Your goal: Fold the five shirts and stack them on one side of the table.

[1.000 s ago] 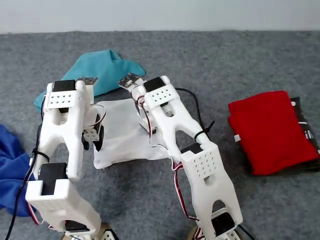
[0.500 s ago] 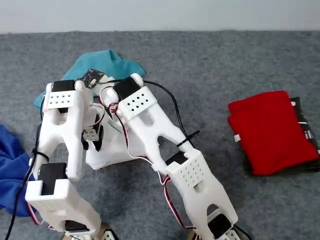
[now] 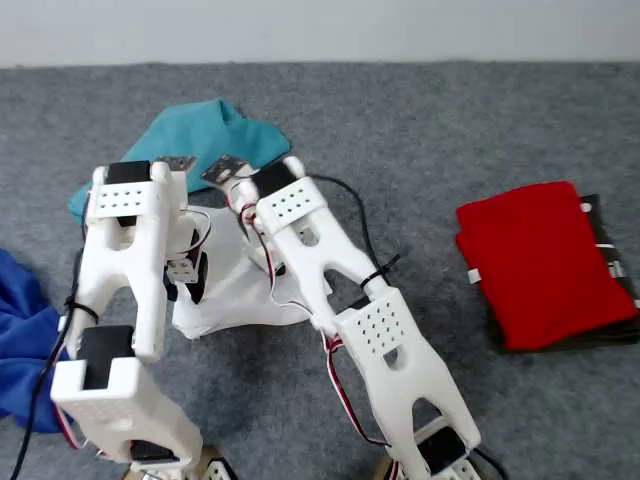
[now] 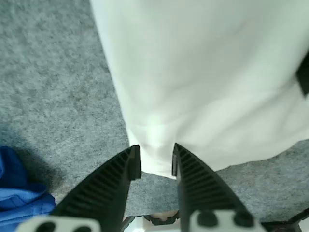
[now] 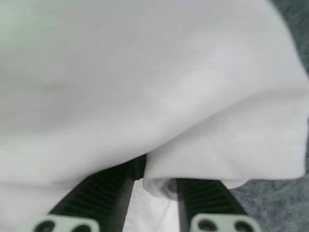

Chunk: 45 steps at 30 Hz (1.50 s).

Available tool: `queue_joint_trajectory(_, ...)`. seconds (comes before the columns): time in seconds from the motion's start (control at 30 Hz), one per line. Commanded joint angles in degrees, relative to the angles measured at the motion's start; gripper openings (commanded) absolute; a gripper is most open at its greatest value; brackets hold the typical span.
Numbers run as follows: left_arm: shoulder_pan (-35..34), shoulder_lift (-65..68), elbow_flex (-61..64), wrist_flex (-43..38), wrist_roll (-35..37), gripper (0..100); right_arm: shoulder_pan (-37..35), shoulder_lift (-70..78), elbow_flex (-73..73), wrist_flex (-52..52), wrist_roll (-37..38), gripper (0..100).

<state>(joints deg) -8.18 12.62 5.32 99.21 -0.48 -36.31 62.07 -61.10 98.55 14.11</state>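
Observation:
A white shirt (image 3: 235,295) lies partly folded on the grey carpet between my two arms. My left gripper (image 4: 153,162) is part open over its near hem, with no cloth pinched between the black fingers. My right gripper (image 5: 154,176) is opening on a doubled fold of the same white shirt (image 5: 145,72), whose cloth bulges over the jaws. A crumpled teal shirt (image 3: 200,140) lies behind the arms. Part of a blue shirt (image 3: 20,345) is heaped at the left edge. One folded red shirt (image 3: 540,260) rests at the right on a folded black one (image 3: 615,255).
The grey carpeted table (image 3: 450,130) has open room at the back right and in the middle, between the arms and the red stack. A corner of the blue shirt (image 4: 19,203) lies close beside my left gripper.
My right arm swung left with the white shirt's right side, laying it over, then came back slightly right. The shirt now looks narrower. The left arm stayed put.

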Motion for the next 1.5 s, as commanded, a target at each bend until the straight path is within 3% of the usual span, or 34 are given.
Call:
queue_joint_trajectory(0.0,-0.4,-2.6,-0.3,1.1,-0.5,12,0.8,0.1,-0.5,-1.6,-2.4,16.3)
queue_joint_trajectory(0.17,-0.5,-3.1,-0.3,1.1,-0.4,12,2.8,0.5,-0.5,-2.5,-2.3,16.4)
queue_joint_trajectory(0.33,-8.7,-5.4,-1.6,1.0,-0.4,12,6.2,0.1,-0.5,-2.6,-2.3,16.5)
queue_joint_trajectory(0.5,-14.0,-7.8,-1.5,1.1,-0.4,12,5.2,1.0,-0.5,-4.1,-2.3,16.5)
queue_joint_trajectory(0.77,-14.1,-8.1,-1.3,1.1,-0.4,12,4.4,4.0,-0.5,-6.1,-1.1,15.8)
queue_joint_trajectory(0.93,-14.1,-8.1,-1.3,1.1,-0.4,12,4.0,4.1,-0.5,-5.8,4.5,0.1)
queue_joint_trajectory(1.13,-14.1,-8.1,-1.3,1.1,-0.4,12,5.5,2.9,-3.0,-2.8,4.9,1.1)
queue_joint_trajectory(1.3,-14.1,-8.1,-1.3,1.1,-0.4,12,8.0,0.4,-13.5,3.9,4.9,1.1)
queue_joint_trajectory(1.47,-14.1,-8.1,-1.3,1.1,-0.4,12,12.4,-2.2,-19.4,4.4,4.7,1.1)
